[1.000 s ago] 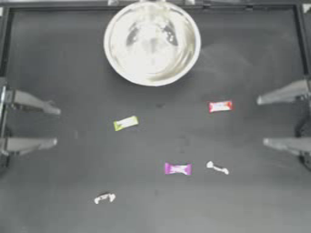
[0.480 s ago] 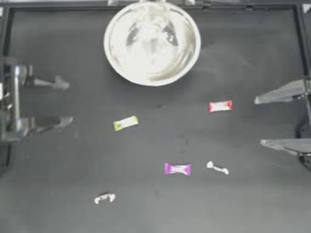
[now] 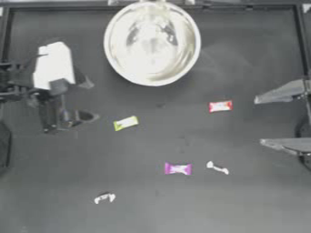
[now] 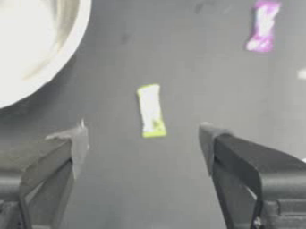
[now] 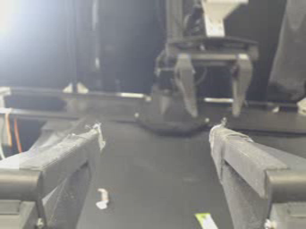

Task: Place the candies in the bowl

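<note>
Since half a second ago the left tool (image 3: pixel 85 100) has swung out from the counter's left edge toward the middle, while the right tool (image 3: pixel 284 119) has stayed parked at the right edge, jaws spread. From the left wrist view, the left tool's jaws stand wide apart and empty above the dark counter (image 4: pixel 179 188), with the small yellow-green flat-wrapped candy (image 4: pixel 150 111) lying just ahead, roughly between them, untouched. Beyond it lie the magenta wrapped candy (image 4: pixel 261 26) and the rim of the large shiny silvery metal bowl (image 4: pixel 65 53). In the top view the red-and-white candy (image 3: pixel 220 106) and two whitish candies (image 3: pixel 217 167) (image 3: pixel 104 197) also lie loose on the counter. The bowl looks empty, so all five candies remain to be moved.
</note>
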You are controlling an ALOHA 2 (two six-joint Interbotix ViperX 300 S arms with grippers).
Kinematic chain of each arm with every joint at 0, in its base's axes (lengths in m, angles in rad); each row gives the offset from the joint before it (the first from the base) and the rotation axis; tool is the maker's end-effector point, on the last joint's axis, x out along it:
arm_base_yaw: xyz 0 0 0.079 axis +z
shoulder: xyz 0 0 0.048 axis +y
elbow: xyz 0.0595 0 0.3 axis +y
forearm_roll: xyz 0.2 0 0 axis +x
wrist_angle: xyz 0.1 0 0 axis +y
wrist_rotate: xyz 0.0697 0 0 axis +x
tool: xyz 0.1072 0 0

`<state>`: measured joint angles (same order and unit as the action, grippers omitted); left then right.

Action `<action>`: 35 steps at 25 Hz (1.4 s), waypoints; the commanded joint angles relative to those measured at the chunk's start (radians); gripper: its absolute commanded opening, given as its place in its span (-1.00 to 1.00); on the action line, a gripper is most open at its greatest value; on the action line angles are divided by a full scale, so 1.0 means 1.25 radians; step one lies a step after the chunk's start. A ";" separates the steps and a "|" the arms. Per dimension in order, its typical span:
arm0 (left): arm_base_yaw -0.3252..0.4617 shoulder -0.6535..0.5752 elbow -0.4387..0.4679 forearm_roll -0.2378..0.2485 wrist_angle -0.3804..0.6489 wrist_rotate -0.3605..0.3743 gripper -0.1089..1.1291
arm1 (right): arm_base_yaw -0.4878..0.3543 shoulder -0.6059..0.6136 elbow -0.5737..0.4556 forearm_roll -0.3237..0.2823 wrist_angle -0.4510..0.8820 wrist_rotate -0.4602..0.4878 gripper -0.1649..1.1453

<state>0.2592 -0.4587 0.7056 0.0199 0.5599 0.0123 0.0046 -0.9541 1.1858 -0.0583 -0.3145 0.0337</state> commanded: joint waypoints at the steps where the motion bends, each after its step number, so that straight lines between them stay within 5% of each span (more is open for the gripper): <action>1: 0.001 0.043 -0.048 0.009 0.009 0.001 0.83 | 0.000 0.011 -0.007 0.002 -0.002 0.001 0.77; 20: 0.006 0.352 -0.166 0.004 0.040 -0.004 0.82 | 0.001 0.011 0.006 0.015 -0.007 0.000 0.77; 35: -0.026 0.458 -0.211 0.007 0.042 -0.012 0.82 | 0.000 0.011 0.015 0.015 -0.009 0.001 0.77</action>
<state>0.2332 0.1335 0.4679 0.0261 0.6151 -0.0077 0.0046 -0.9511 1.2149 -0.0430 -0.3175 0.0337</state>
